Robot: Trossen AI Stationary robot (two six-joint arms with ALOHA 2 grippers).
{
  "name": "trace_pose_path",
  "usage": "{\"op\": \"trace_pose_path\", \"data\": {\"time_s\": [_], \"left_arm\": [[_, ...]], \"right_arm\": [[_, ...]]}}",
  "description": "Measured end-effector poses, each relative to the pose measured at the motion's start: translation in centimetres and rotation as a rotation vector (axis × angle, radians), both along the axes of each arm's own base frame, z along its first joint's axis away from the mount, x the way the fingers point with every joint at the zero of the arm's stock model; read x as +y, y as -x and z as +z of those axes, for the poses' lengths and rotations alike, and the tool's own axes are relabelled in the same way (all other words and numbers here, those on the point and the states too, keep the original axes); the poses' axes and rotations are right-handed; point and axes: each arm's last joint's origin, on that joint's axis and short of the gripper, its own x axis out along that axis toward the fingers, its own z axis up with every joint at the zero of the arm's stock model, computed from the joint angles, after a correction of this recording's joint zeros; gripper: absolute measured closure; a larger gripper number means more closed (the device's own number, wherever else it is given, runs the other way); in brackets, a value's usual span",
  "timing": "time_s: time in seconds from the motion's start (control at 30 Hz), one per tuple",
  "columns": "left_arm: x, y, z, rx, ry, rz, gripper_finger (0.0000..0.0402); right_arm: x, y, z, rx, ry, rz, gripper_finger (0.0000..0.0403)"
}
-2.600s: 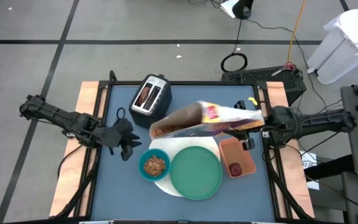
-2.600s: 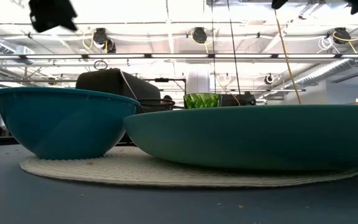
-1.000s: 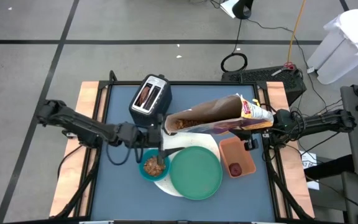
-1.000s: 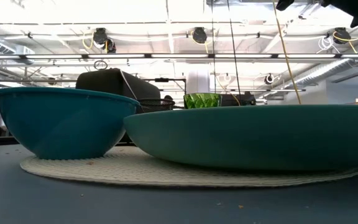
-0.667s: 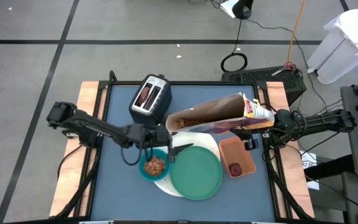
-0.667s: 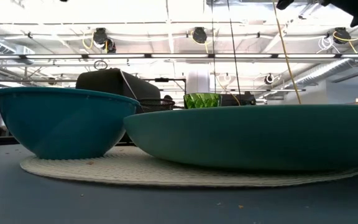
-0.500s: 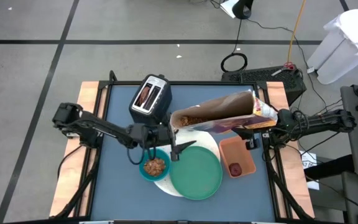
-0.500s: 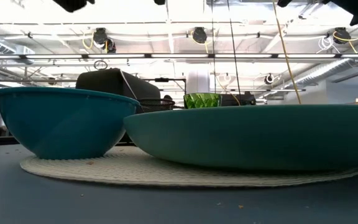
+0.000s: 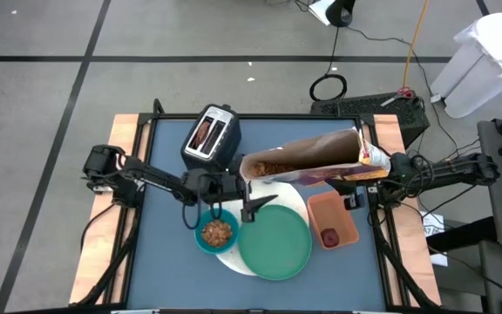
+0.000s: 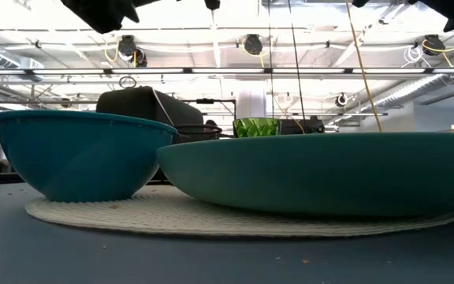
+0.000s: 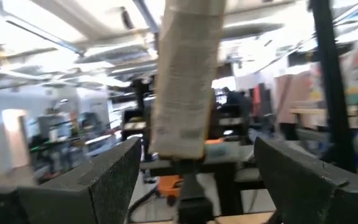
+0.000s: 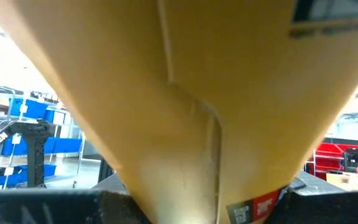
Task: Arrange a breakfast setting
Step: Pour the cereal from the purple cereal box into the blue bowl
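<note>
Teal bowl (image 9: 216,232) holding cereal, touching green plate (image 9: 274,242); left end effector (image 9: 253,206) spread just beyond bowl; right end effector (image 9: 362,174) pinching cereal box (image 9: 303,161), laid sideways above plate; low view: bowl (image 10: 73,154) left of plate (image 10: 321,170); better to tip mouth up, avoiding spillage.

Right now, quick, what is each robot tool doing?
Left tool: open, empty, beside the tan cardboard cereal box's open end.
Right tool: closed on the cereal box, holding it sideways.
</note>
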Motion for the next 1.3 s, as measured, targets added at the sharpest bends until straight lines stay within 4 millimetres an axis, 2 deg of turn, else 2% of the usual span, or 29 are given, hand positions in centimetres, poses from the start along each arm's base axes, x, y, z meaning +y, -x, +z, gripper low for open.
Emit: {"op": "trace_pose_path", "data": {"time_s": [0.33,0.63,1.07,1.3], "left_arm": [[-0.1,-1.0,3.2,-0.076,-0.066,0.015,0.0082],[-0.1,-1.8,5.0,-0.060,-0.072,0.018,0.0082],[-0.1,-1.8,5.2,-0.065,-0.069,0.021,0.0082],[-0.1,-1.8,5.3,-0.073,-0.069,0.020,0.0082]], "right_arm": [[0.0,-0.7,-0.3,-0.003,0.024,-0.015,0.0236],[0.1,-2.2,-0.9,-0.013,0.038,-0.023,0.0236],[0.0,-4.2,-2.2,-0.020,0.026,-0.102,0.0236],[0.1,-5.2,-2.2,-0.055,0.016,-0.096,0.0236]]}}
